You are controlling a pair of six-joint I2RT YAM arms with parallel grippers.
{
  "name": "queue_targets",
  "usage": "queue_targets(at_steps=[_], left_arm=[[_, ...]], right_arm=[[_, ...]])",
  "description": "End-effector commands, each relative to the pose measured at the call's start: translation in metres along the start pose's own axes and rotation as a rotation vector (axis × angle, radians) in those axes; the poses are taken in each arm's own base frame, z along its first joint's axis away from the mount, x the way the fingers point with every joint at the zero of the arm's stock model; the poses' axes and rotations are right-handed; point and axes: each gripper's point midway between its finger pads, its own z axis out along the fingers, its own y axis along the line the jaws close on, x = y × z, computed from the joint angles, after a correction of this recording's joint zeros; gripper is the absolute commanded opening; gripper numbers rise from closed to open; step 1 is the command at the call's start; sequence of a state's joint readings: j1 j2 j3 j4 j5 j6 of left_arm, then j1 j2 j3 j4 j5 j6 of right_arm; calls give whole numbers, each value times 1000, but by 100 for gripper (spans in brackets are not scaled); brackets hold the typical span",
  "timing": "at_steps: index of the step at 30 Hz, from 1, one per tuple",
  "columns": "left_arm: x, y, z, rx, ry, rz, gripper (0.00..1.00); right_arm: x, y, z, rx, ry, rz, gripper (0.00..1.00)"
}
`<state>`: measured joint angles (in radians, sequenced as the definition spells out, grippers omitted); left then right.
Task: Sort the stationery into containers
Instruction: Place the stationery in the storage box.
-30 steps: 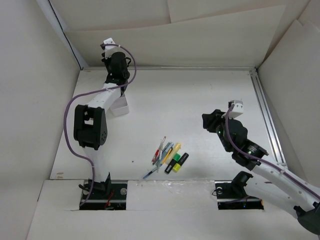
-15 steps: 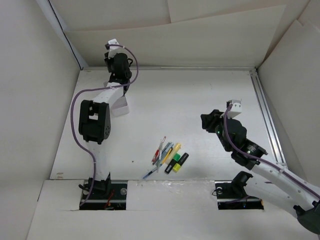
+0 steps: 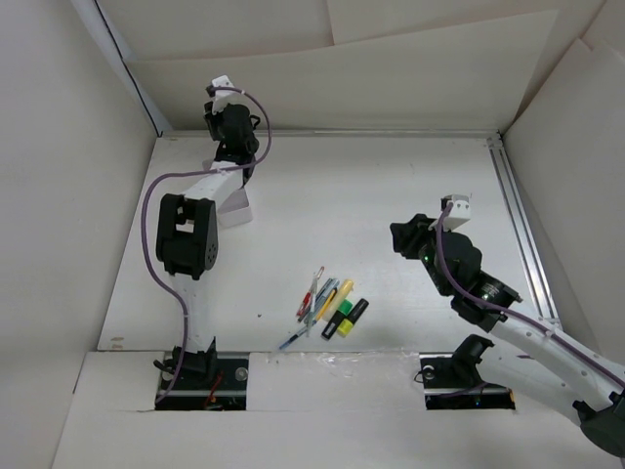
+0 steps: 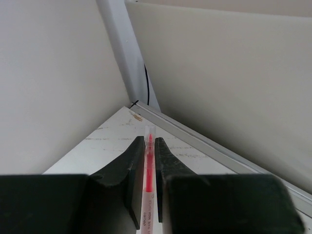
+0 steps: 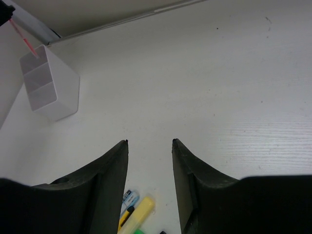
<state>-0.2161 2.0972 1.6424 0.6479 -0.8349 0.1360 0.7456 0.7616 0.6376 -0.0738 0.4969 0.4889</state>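
My left gripper point(image 4: 149, 139) is shut on a thin red pen point(image 4: 148, 170), which runs lengthwise between its black fingers. In the top view that gripper point(image 3: 232, 137) hangs at the back left, over the white three-compartment container point(image 3: 235, 209). The right wrist view shows the red pen point(image 5: 24, 36) slanting down to the container's point(image 5: 61, 95) far compartment. All three compartments look empty otherwise. The remaining stationery point(image 3: 327, 305), thin pens and yellow and green highlighters, lies in a loose bunch near the front middle. My right gripper point(image 5: 149, 142) stands open and empty above the table, right of the bunch.
White walls close the table in on the left, back and right. A metal rail point(image 3: 522, 234) runs along the right side, and another rail point(image 4: 219, 148) follows the back edge just beyond the left gripper.
The left arm's wrist sank a little and its elbow shifted right, still holding the red pen. The right gripper drifted slightly left.
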Motion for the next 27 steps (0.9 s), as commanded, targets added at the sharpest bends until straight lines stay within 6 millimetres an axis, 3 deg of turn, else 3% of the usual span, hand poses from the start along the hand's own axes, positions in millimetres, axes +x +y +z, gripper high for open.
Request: queue_targets(at_steps=[1,15,17,21,25,27], left_arm=[[-9,9,-1,-39,-36,-37,9],[3,18,-9,-47,-22,-40,9],[-4,22,-11,-47,-28,-56,13],[4,26,-16,-46,-14,-58,18],[-10,33,-21,-47,-28,-84,23],[-21,37,-25,-38,-35,-102,30]], right_arm=[[-12,6,0,-28,-47,19,47],[-14,6,-1,-32,-54,23,47],[-17,6,-3,-35,-62,18,47],[-17,6,-3,-35,-62,18,47],[-19,6,-5,-39,-69,23,47],[-19,6,-5,-39,-69,23,47]])
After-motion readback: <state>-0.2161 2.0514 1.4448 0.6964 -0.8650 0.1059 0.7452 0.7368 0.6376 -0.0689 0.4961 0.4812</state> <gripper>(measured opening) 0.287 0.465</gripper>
